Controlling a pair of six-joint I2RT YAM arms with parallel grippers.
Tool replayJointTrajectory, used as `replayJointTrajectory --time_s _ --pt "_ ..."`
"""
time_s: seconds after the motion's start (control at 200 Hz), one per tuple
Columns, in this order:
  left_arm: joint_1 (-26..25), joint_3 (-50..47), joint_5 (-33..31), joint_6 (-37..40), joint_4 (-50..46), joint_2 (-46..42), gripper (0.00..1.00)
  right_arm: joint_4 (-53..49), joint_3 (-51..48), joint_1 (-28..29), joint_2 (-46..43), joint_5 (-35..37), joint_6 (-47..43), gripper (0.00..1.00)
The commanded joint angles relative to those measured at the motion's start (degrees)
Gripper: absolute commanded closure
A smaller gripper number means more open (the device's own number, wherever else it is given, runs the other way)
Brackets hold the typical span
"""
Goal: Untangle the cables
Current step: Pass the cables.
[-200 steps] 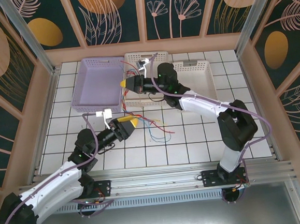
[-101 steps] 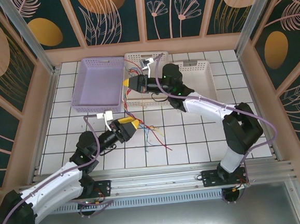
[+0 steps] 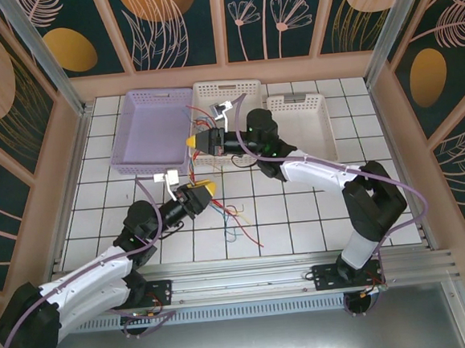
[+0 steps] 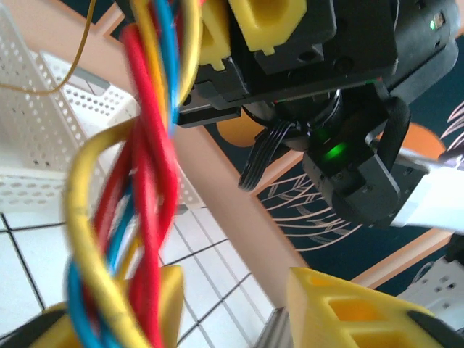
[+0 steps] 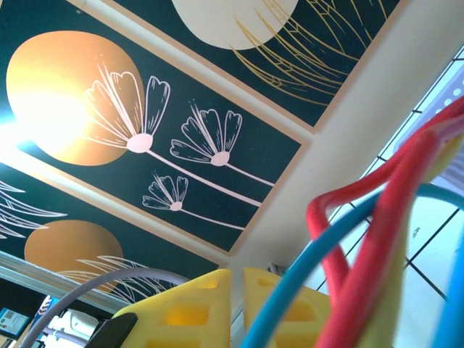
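Hanging as one twisted bundle from the right gripper (image 3: 190,142) — pressed shut on their upper end — the cables (image 4: 148,181) run lengthwise to the left gripper (image 3: 209,189) close by, lying beside one finger of its spread, unclamped jaws.

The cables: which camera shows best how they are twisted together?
Left wrist: the cables pass close up, red, blue and yellow strands visibly wound around each other. The top view gives faint thin lines with loose ends on the tiles; the right wrist, a few red and blue loops.
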Motion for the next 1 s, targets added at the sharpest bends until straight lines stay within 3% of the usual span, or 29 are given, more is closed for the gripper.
replayJointTrajectory --time_s 0.0,0.07,0.46,0.601,0.736,0.896,0.996 --pt "-0.3 -0.2 0.5 0.9 3.8 -0.8 0.83 3.0 -1.0 0.4 -2.3 -0.9 -0.1 1.00" --pt "-0.3 -0.9 0.4 1.0 3.3 -1.5 1.00 2.1 -1.3 0.4 -2.8 -0.6 -0.5 1.00" --pt "-0.3 -3.6 4.6 3.0 -3.1 -4.4 1.00 -9.9 -5.4 -4.8 -9.1 1.5 -6.6 1.00" --pt "-0.3 -3.1 8.4 2.7 -2.4 -1.7 1.00 -14.1 -5.4 -6.2 -11.6 0.1 -9.2 0.79" --pt "-0.3 -2.4 8.4 2.6 -2.4 -1.2 1.00 -17.6 -5.5 -6.6 -14.7 -1.0 -11.3 0.45" --pt "-0.2 -0.7 7.9 2.8 -2.9 -1.2 1.00 -23.8 -6.7 -8.3 -20.5 0.5 -14.3 0.28" --pt "-0.3 1.3 7.6 3.6 -4.5 -0.7 1.00 -27.4 -8.1 -9.8 -24.6 1.2 -15.9 0.25"
